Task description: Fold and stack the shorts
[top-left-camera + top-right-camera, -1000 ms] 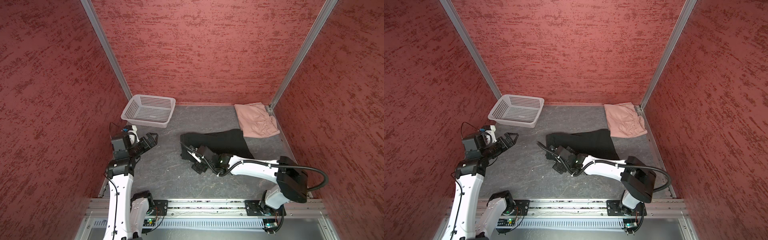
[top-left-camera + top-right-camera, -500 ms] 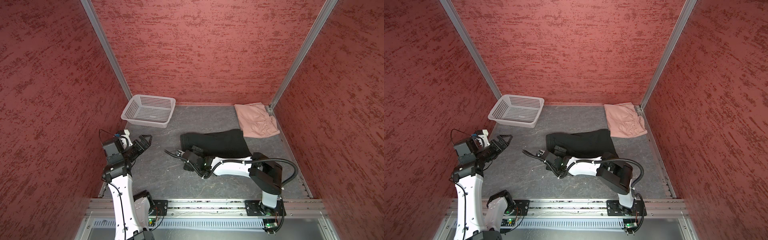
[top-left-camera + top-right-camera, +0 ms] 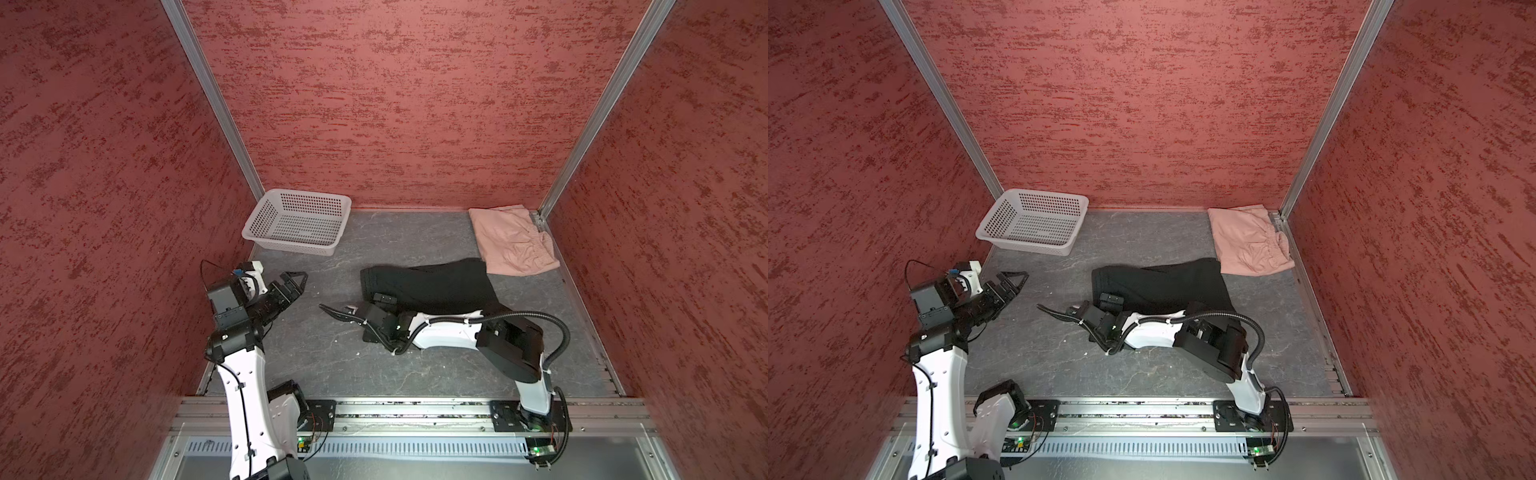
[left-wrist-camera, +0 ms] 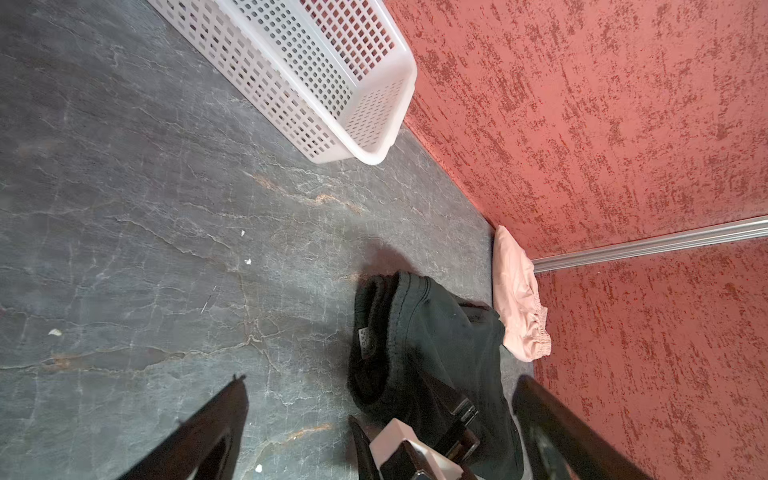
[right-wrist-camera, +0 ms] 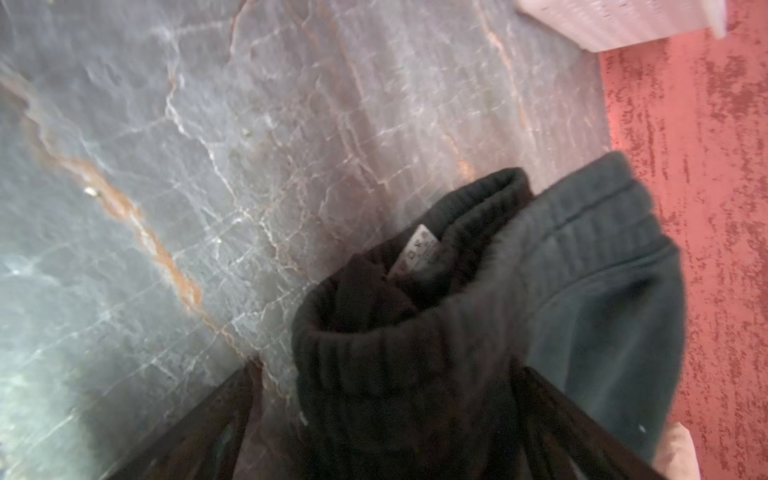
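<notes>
View from above into a red-walled booth with a grey marbled desk [image 3: 332, 365]. The black shorts [image 3: 432, 286] lie folded in half just right of centre, with the ribbed waistband towards 9 o'clock. The pink shorts [image 3: 511, 243] lie flat in the far corner at 1 o'clock, one corner touching the black pair. A white perforated basket [image 3: 291, 247] sits at 11 o'clock against the back wall. The left jaws stand wide and empty above the desk at 9 o'clock, well apart from both pairs. The right jaws, low near the centre, gape wide with the black waistband between them, not clamped.
</notes>
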### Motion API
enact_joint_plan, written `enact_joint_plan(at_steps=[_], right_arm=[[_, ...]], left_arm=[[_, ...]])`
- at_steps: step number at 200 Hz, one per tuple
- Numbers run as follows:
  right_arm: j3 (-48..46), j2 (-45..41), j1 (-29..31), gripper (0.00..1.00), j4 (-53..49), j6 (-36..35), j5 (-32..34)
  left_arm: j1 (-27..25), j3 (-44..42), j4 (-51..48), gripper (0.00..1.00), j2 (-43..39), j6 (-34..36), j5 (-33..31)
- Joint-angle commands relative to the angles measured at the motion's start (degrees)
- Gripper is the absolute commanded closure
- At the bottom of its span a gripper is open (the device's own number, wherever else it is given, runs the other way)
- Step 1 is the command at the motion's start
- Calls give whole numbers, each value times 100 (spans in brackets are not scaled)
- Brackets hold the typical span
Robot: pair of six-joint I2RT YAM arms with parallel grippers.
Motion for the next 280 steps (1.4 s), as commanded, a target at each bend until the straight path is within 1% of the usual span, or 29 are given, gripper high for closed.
enact_joint_plan(at_steps=[1,46,54,63,77,84,89,90,101,108,109,110,113,132,150,163,187,200,207,240,280], right_arm=[[244,201,34,1,42,-284,-105],[442,674,17,1,169,-363,17],[450,695,0,4,180,-292,14],[446,676,-19,11,153,-182,-20],[438,594,-75,26,126,96,-81],[425,521,-116,35,111,299,-187],[416,462,-151,47,106,467,-313],[411,456,-160,47,106,502,-366],[344,298,-232,76,181,854,-612],[284,193,-267,89,261,1087,-777],[284,176,-270,94,271,1119,-804],[275,168,-277,96,281,1158,-836],[244,106,-301,100,329,1265,-935],[-147,-328,-449,100,919,1902,-1514],[-518,-663,-604,100,1518,2351,-1941],[-689,-767,-667,100,1813,2483,-2087],[-735,-715,-687,100,1890,2455,-2164],[-792,-702,-688,100,1947,2447,-2208],[-822,-702,-687,100,1968,2453,-2237],[-902,-728,-687,100,1991,2461,-2249],[-1037,-794,-687,100,2189,2465,-2247]], left_arm=[[33,-40,82,1,11,62,148],[37,-24,59,1,-6,46,181],[37,-20,40,1,-13,17,183],[37,-19,21,1,-9,-14,189],[37,-81,75,1,-23,-104,249],[42,-138,176,1,1,-167,350],[39,-186,229,1,38,-222,423],[38,-195,243,1,46,-235,439],[31,-256,326,1,150,-329,594],[22,-265,316,1,215,-350,617],[21,-265,313,1,228,-352,615],[20,-265,311,1,234,-353,614],[12,-266,304,1,252,-355,607],[-144,-344,329,1,271,-413,429],[-510,-681,786,1,291,-812,397],[-939,-1079,1397,1,380,-1289,351],[-2008,-1704,2676,1,790,-2038,-115],[-2503,-1861,3309,1,1166,-2291,-364],[-2684,-1889,3552,1,1385,-2388,-443],[-3111,-2023,4949,1,2170,-2837,-502],[-3429,-2036,5772,1,2954,-3156,-599]])
